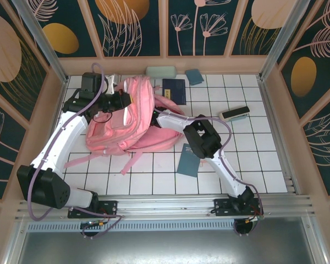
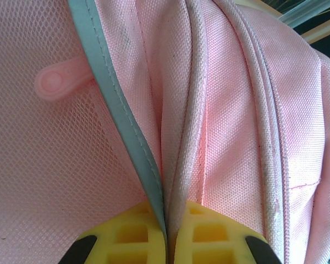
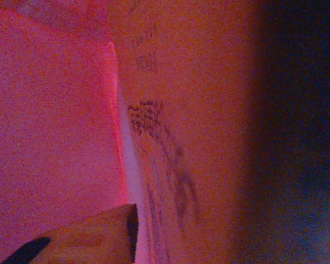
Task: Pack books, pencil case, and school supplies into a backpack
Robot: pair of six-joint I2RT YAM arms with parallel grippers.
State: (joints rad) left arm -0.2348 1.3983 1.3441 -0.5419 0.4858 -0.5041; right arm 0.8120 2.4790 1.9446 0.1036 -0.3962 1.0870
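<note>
Left gripper (image 2: pixel 168 242) pinches a trimmed fold of the backpack (image 1: pixel 113 137), fingertips pressed together. Right gripper (image 3: pixel 138 242) sits inside the backpack beside a printed surface (image 3: pixel 165 137); it is partly open. Backpack lies on the table's (image 1: pixel 253 159) left half.

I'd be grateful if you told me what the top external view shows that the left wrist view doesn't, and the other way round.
The top external view lays out the table: the pencil case, a navy book, a small teal pad, a black bar and a dark teal book, all lying outside the backpack. The left wrist view gives close detail: the left gripper pinching a fold of fabric beside a pale grey-blue strip, with a pink zipper pull on mesh. Both share the pink backpack and the left gripper on it.
</note>
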